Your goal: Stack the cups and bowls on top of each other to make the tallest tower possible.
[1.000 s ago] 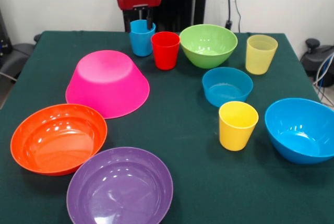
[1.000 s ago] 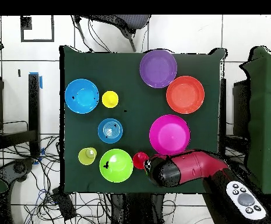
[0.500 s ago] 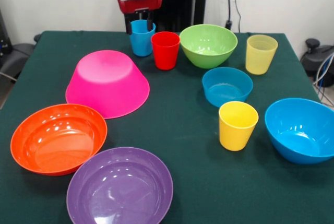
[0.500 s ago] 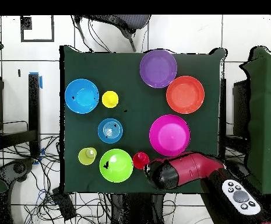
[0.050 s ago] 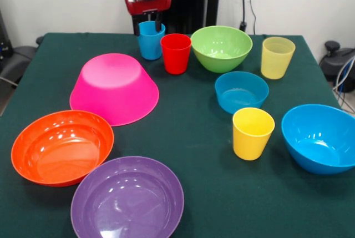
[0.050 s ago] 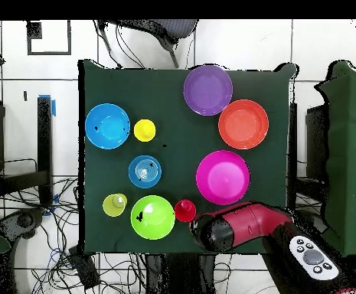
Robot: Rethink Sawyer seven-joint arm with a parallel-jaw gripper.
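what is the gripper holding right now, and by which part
Nothing. The gripper is at the rim of the blue cup, with one dark tip inside it, but it is not clamped on the rim.

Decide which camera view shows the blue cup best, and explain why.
The front view. There the blue cup stands upright beside the red cup, its side and rim plain, with the gripper at its rim. In the overhead view the arm covers the spot, so the blue cup cannot be seen.
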